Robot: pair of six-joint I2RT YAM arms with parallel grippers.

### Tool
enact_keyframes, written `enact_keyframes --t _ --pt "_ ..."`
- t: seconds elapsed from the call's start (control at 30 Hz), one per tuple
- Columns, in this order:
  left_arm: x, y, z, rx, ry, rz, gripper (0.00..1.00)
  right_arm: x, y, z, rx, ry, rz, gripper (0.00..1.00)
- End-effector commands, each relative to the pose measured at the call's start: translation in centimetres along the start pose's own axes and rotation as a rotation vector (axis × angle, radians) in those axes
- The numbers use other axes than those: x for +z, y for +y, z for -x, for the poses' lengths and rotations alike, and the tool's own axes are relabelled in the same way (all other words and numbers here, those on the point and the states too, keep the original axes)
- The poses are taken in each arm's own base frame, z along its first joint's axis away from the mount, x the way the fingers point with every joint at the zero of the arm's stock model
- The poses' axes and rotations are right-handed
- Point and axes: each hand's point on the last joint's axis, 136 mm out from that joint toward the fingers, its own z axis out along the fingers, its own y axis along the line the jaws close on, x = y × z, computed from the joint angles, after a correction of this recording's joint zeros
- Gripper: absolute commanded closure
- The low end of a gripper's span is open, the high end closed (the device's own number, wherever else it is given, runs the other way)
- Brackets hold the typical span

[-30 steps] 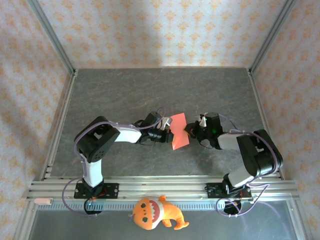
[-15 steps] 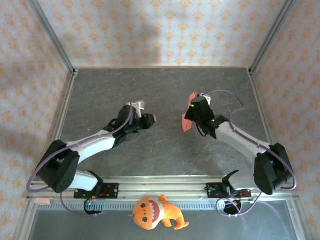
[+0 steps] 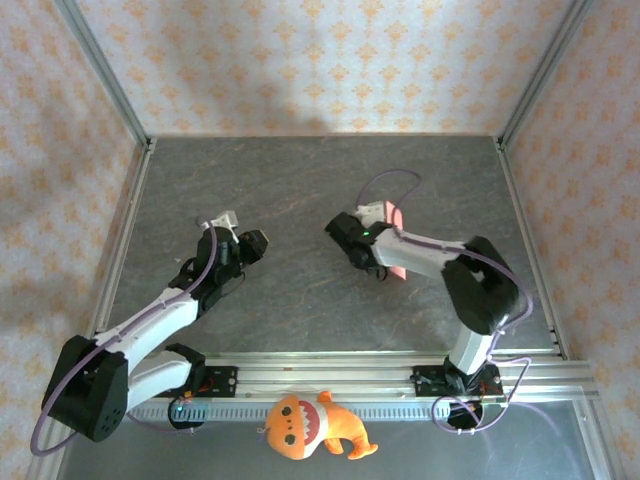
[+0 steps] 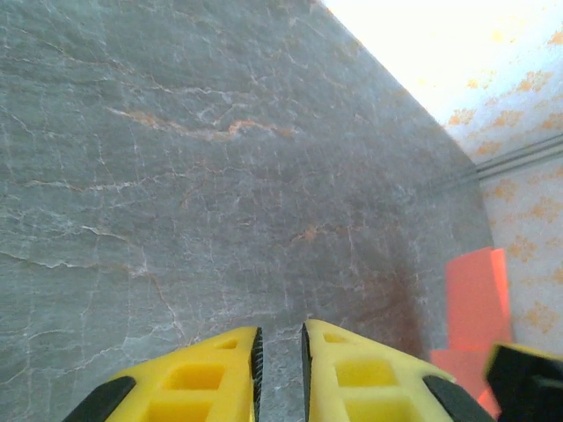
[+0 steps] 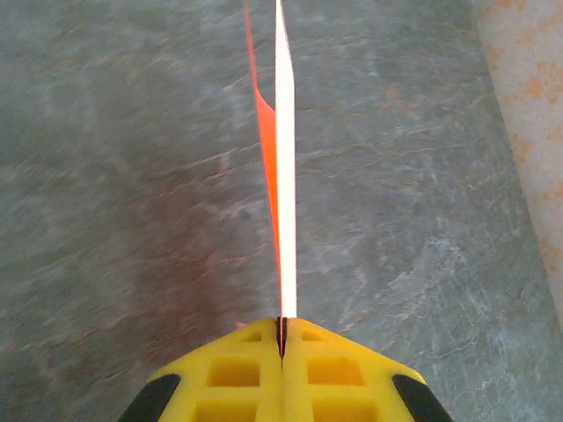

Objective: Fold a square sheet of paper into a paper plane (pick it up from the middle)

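Note:
My right gripper (image 5: 281, 321) is shut on the square sheet of paper (image 5: 283, 176), which runs edge-on away from the fingertips, one face white and one orange-red, and is held above the table. From the top the red-pink sheet (image 3: 396, 216) shows on both sides of the right forearm, beside the right gripper (image 3: 378, 255), right of the table's middle. My left gripper (image 3: 255, 242) hangs left of centre, apart from the sheet. Its jaws (image 4: 280, 343) stand a narrow gap apart with nothing between them. The sheet (image 4: 475, 290) stands at the right edge of the left wrist view.
The grey marbled table (image 3: 300, 190) is walled in by patterned panels with metal corner posts (image 3: 100, 70). An aluminium rail (image 3: 330, 375) carries both arm bases at the near edge. An orange plush toy (image 3: 310, 425) lies in front of the rail.
Both grippers were on the sheet at the centre. The left one has let go, parted slightly and pulled back left. The right one has carried the sheet off and turned.

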Motion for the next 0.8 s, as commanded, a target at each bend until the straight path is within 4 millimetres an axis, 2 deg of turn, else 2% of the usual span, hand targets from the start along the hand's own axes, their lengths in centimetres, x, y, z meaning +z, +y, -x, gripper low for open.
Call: enact_keyframes --t 0.0,0.17,0.27,0.4,0.47,0.6,0.67,0.77 --pt "-0.7 1.5 0.5 -0.029 -0.043 0.059 0.79 -0.6 2.3 -1.3 -0.064 0.042 -0.004 0.96" --pt "-1.9 1.9 1.2 -0.035 -0.084 0.075 0.77 -2.5 9.3 -1.7 0.022 0.114 0.265 0.94" --pt "-2.4 2.3 1.5 -0.043 -0.109 0.079 0.75 -3.3 12.1 -1.5 0.093 0.156 0.392 0.91" --pt "-2.6 2.4 1.2 -0.048 -0.103 0.076 0.75 -4.1 14.7 -1.5 0.134 0.202 0.514 0.87" --pt "-2.7 2.5 1.0 -0.052 -0.099 0.077 0.75 -4.6 15.8 -1.4 0.147 0.213 0.573 0.84" --pt "-2.6 2.4 0.8 -0.054 -0.090 0.068 0.75 -7.0 17.8 -0.4 0.169 0.226 0.747 0.65" --pt "-2.5 2.4 0.8 -0.053 -0.087 0.066 0.75 -8.8 18.1 0.9 0.203 0.204 0.847 0.56" --pt "-2.4 2.3 0.6 -0.054 -0.076 0.061 0.75 -11.3 17.5 2.9 0.257 0.171 0.978 0.51"
